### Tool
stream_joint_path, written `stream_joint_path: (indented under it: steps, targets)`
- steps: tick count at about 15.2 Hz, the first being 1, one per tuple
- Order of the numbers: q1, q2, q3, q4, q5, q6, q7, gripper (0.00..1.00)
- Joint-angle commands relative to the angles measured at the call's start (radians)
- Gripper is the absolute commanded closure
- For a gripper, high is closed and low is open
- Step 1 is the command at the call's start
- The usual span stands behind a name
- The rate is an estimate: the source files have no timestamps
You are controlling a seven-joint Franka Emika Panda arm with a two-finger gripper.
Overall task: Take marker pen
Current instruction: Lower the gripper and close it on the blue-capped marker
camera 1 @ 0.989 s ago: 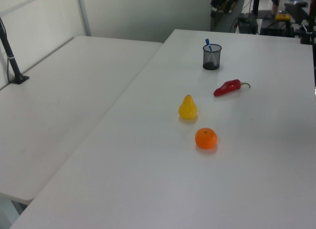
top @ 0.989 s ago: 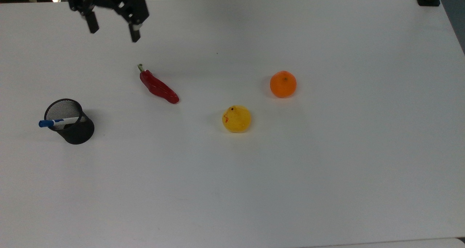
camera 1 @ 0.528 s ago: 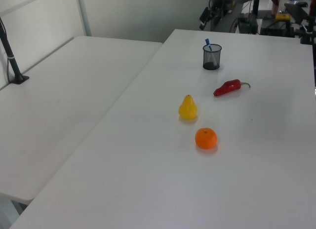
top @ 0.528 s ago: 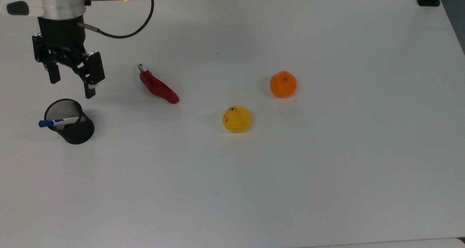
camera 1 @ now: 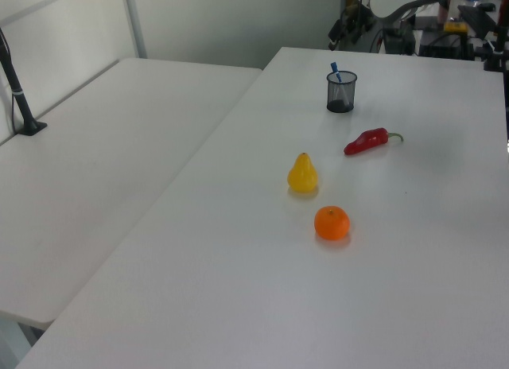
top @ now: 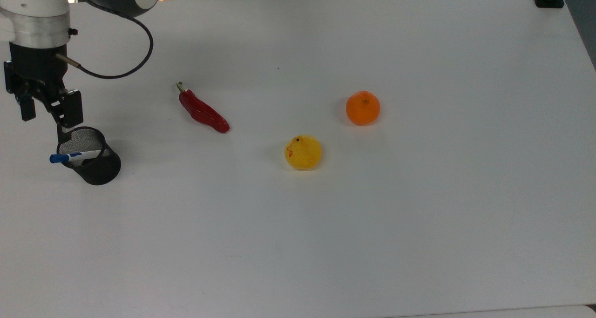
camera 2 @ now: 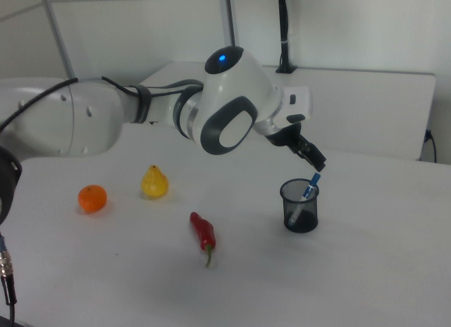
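The marker pen [top: 77, 156] has a white barrel and a blue cap, and it leans in a black mesh cup [top: 93, 162] at the top view's left. Its cap sticks out over the rim. My gripper [top: 45, 122] is open and hangs just beyond the cup, towards the top view's upper left, with one finger [top: 63, 131] overlapping the rim. In the right view the gripper [camera 2: 312, 158] is directly above the blue cap of the marker pen [camera 2: 309, 187], apart from it, and the cup [camera 2: 300, 207] stands below. The left view shows the marker pen [camera 1: 336, 70] in the cup [camera 1: 341, 92].
A red chilli [top: 203, 112] lies to the cup's right in the top view. A yellow pear [top: 303, 152] and an orange [top: 362, 107] sit near the table's middle. The white table [top: 326, 243] stretches wide towards the top view's right and bottom.
The gripper came down from the table's far edge to the top view's left. It now sits beside the mesh cup, still open. Nothing else moved.
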Motion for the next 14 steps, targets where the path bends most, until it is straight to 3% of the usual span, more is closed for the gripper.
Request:
stream_joint_path:
  steps: [1, 14]
  targets:
    - [-0.008, 0.068, 0.004, 0.05, 0.007, 0.064, 0.001, 0.23]
    - [-0.031, 0.143, 0.015, 0.088, 0.01, 0.083, 0.004, 0.32]
